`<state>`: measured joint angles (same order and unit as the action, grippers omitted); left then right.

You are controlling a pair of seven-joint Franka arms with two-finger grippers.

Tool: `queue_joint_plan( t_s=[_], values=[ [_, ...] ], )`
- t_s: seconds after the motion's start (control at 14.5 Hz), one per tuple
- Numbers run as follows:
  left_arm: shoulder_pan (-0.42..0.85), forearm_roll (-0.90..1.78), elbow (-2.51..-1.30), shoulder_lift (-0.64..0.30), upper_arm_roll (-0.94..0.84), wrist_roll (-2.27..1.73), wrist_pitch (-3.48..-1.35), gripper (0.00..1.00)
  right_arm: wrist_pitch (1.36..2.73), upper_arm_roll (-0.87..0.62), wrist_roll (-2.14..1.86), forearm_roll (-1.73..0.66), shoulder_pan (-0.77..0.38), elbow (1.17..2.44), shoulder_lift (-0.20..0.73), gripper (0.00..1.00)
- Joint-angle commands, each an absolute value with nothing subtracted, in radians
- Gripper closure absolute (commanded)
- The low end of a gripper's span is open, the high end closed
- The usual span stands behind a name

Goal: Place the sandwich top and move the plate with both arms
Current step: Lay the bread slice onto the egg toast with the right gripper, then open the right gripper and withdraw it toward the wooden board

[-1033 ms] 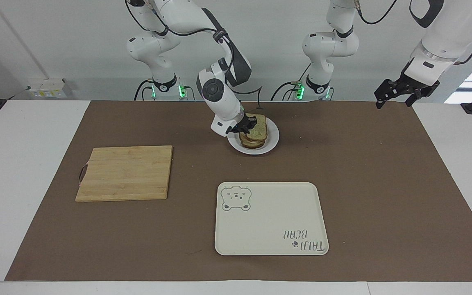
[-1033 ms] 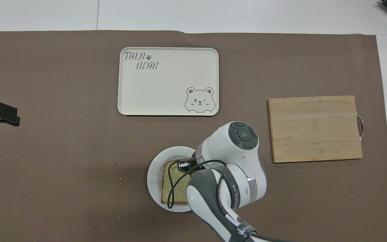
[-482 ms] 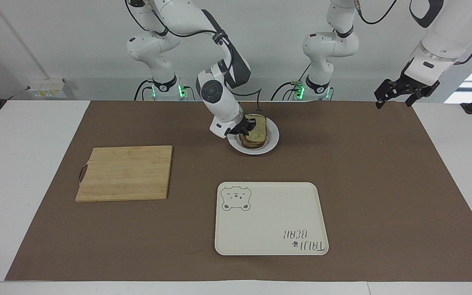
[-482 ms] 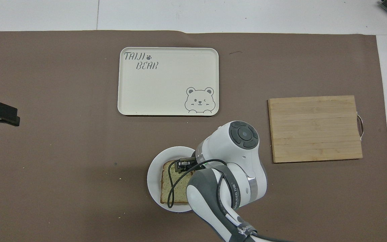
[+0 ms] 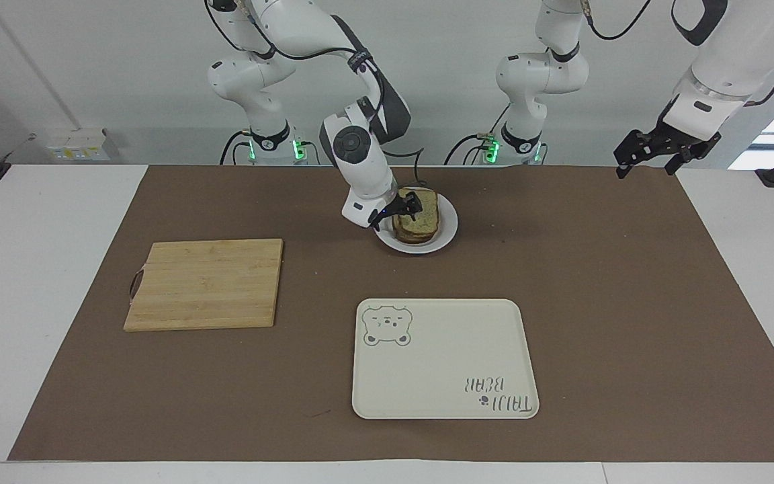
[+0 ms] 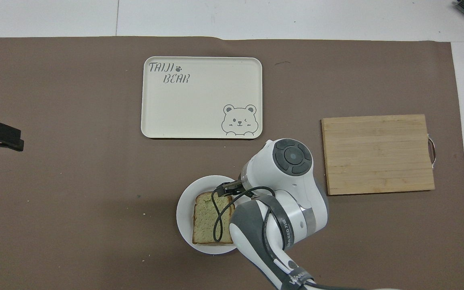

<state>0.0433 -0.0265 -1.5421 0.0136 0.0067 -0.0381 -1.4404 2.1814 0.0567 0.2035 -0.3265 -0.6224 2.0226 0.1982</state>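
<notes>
Sandwich top [image 5: 420, 212] on plate [image 5: 447, 232] (tray [image 5: 444, 359] farther out), cutting board [image 5: 204, 284] toward right arm's end

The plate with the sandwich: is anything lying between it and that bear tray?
Nothing visible. Only bare brown mat lies between the plate and the bear tray. The cutting board sits off toward the right arm's end, out of the way.

Bright, even light from above fills both views, and they are sharp throughout. The matte brown table mat [image 5: 629, 302] shows no glare. Shadows are soft and short (a faint one hugs the rectangular pale wooden cutting board [image 5: 204, 284]). Straight edges stay straight.
</notes>
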Motion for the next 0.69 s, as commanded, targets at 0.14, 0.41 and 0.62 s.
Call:
queue_joint_plan(
  t_s=[0.14,0.41,0.62],
  values=[
    [0.034,-0.02,-1.563,0.035,0.003,-0.031,-1.44,0.0,2.119,0.052,0.189,-0.152,-0.517,2.016,0.117,0.0],
    [0.035,-0.018,-1.56,0.04,0.003,-0.034,-1.442,0.0,1.945,0.051,0.184,-0.097,-0.424,1.916,0.095,0.0],
    [0.041,0.001,-1.584,0.057,0.003,-0.037,-1.448,0.0,1.892,0.051,0.179,-0.046,-0.381,1.884,0.08,0.0]
  ],
)
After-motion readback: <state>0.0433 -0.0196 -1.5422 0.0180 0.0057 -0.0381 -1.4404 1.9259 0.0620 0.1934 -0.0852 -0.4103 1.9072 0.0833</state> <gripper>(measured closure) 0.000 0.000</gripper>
